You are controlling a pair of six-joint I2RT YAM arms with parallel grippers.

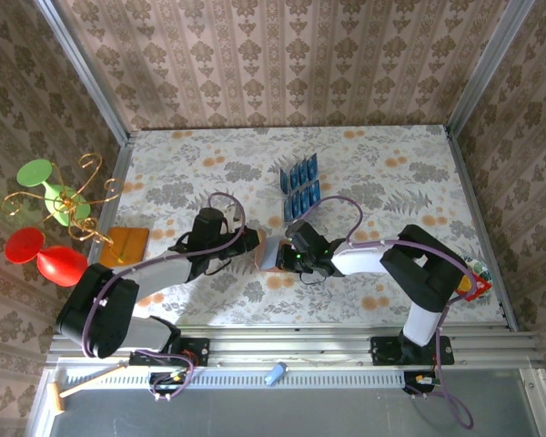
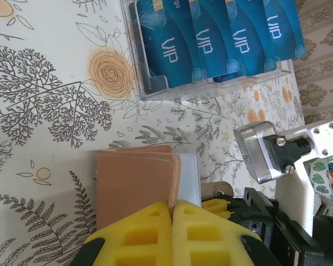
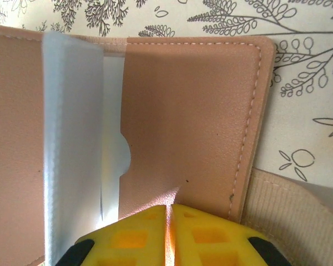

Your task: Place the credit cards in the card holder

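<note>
While left gripper (image 2: 172,213) and right gripper (image 3: 167,216) each pinch a flap of the tan leather-look folding card holder (image 2: 134,185), the thin blue credit cards (image 2: 211,41) sit in a clear plastic rack (image 2: 134,66) nearby; none looks loaded yet.

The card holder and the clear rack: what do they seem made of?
The card holder looks like matte tan leather or imitation: fine grain, stitched edge. The rack seems glossy clear plastic: the blue cards show through its walls.

The tan card holder (image 2: 134,183) is showing a grey inside; the blue credit cards (image 2: 211,39) are bearing pale lettering.
</note>
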